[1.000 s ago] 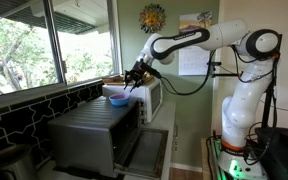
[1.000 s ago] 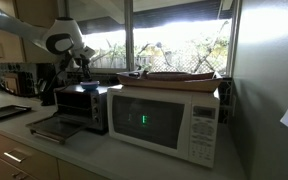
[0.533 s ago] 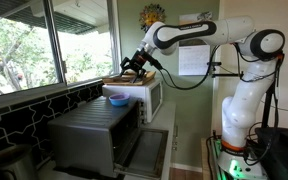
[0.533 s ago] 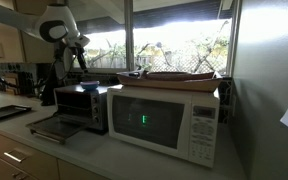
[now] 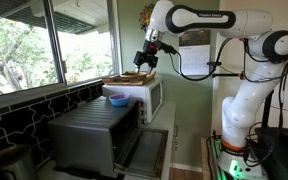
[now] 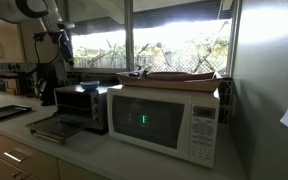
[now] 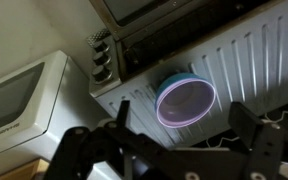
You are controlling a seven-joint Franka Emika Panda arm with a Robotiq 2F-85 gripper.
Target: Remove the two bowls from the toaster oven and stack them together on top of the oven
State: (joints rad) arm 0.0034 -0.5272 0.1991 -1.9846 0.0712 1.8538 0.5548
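The two bowls (image 7: 185, 100) sit nested on the ribbed grey top of the toaster oven (image 7: 249, 55), the lavender one inside the light blue one. In an exterior view the stack (image 5: 116, 98) rests at the far end of the toaster oven (image 5: 84, 130). My gripper (image 7: 184, 122) is open and empty, its fingers (image 7: 252, 125) spread wide on either side, well above the bowls and not touching them. In an exterior view the gripper (image 5: 147, 57) hangs high over the toaster oven, above and beyond the bowls.
The oven's door (image 5: 146, 150) hangs open and its dark inside (image 6: 79, 106) shows. A white microwave (image 6: 169, 118) stands beside the oven with a flat wooden tray (image 6: 179, 76) on top. A dark tray (image 6: 4, 112) lies on the counter. Windows run behind.
The gripper opened, let go of the bowl on the oven top and rose up and away. The stacked bowls stayed where they were.
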